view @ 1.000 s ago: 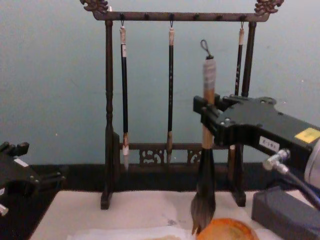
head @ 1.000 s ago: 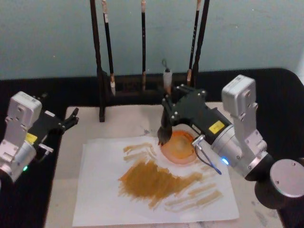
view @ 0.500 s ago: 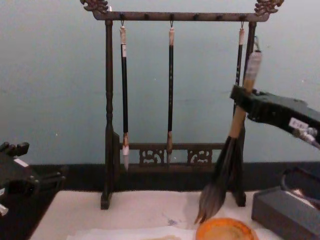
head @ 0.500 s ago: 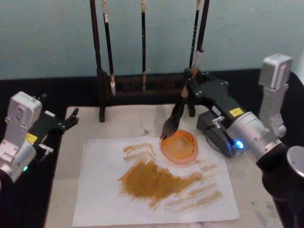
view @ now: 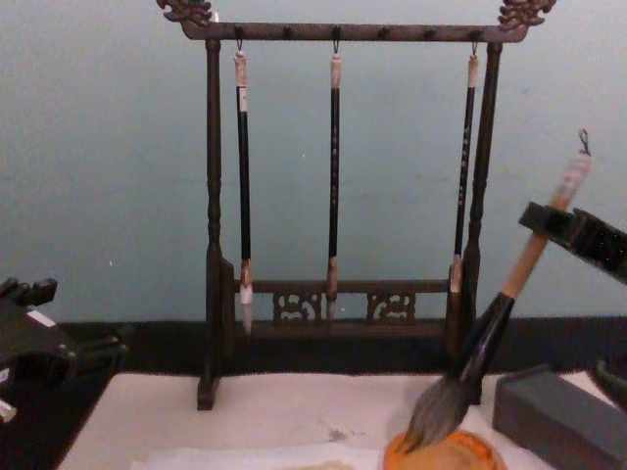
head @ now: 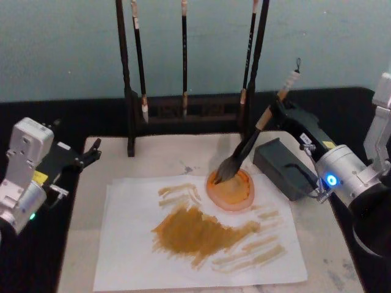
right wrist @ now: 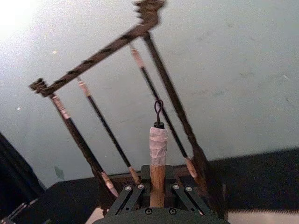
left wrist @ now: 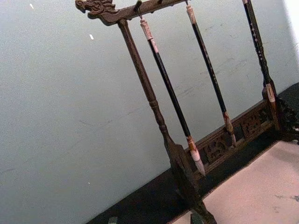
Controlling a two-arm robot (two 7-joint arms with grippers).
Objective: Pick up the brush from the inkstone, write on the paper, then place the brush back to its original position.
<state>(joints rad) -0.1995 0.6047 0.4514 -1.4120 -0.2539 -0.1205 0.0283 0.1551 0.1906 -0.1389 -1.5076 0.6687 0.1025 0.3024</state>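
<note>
Tilted brush [head: 247, 148], bristles in orange inkstone [head: 230, 190]

A plain, pale blue-green wall [view: 108, 147] is seen close behind the dark wooden rack [view: 213, 196]. The rack's feet are set at the far edge of a pale mat [head: 165, 155], which is laid over the black bench [head: 91, 116]. Everything is evenly lit.

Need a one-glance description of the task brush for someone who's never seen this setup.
Find the dark wooden rack at the back, with three slim dark brushes hanging from it. Before its right post, the right gripper holds the brush slanted, bristles in the orange inkstone. It alone has a thick tan handle and bushy head.
</note>
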